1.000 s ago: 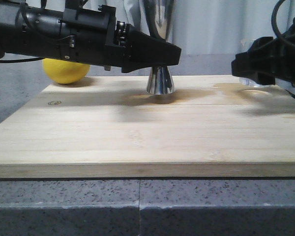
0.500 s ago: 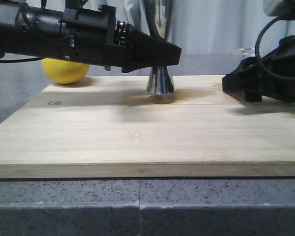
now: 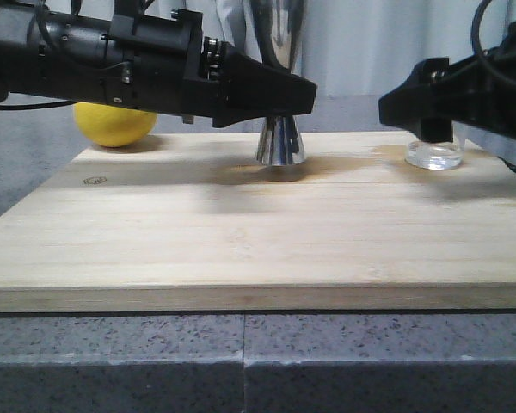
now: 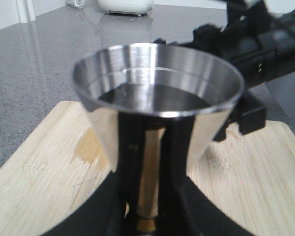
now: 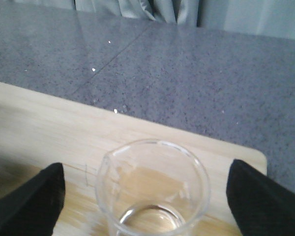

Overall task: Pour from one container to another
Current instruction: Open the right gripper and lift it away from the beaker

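The left end effector (image 3: 297, 93) is clamping the steel jigger (image 3: 280, 142) at its waist, and the jigger is standing upright on the wooden board (image 3: 241, 232) with liquid showing in its upper cup. The glass beaker (image 5: 152, 189) is sitting upright on the board's far right corner, between the spread-apart fingers (image 5: 27, 199) of the right end effector (image 5: 152, 206), which are not touching it. A lemon (image 3: 116, 123) is lying on the counter (image 3: 241, 361) behind the board's left corner.

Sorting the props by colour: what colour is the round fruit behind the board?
Yellow; the fruit shows best in the front view.

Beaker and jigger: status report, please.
Left gripper shut on jigger. Right gripper open around beaker, standing on board. Path clear.
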Motion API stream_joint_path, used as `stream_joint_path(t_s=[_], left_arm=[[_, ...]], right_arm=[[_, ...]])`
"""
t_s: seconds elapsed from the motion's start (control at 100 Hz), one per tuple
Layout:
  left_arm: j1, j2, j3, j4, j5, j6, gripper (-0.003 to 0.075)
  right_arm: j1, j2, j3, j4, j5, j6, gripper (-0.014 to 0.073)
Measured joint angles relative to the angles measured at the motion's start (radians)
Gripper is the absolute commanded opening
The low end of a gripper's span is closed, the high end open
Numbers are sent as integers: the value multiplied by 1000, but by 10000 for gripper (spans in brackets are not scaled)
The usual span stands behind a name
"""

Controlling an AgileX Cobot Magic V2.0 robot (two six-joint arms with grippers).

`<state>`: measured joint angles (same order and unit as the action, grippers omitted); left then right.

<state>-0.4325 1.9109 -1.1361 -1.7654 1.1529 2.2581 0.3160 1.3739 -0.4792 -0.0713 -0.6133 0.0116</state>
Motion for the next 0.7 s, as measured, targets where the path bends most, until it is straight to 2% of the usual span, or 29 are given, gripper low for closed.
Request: stream_joint_path(t_s=[0.45, 0.7], left_arm=[[0, 0, 0, 0, 0, 0, 62], [0, 0, 0, 0, 0, 0, 62]], right_arm=[[0, -299, 0, -49, 146, 0, 607], [0, -381, 1, -70, 183, 0, 607]])
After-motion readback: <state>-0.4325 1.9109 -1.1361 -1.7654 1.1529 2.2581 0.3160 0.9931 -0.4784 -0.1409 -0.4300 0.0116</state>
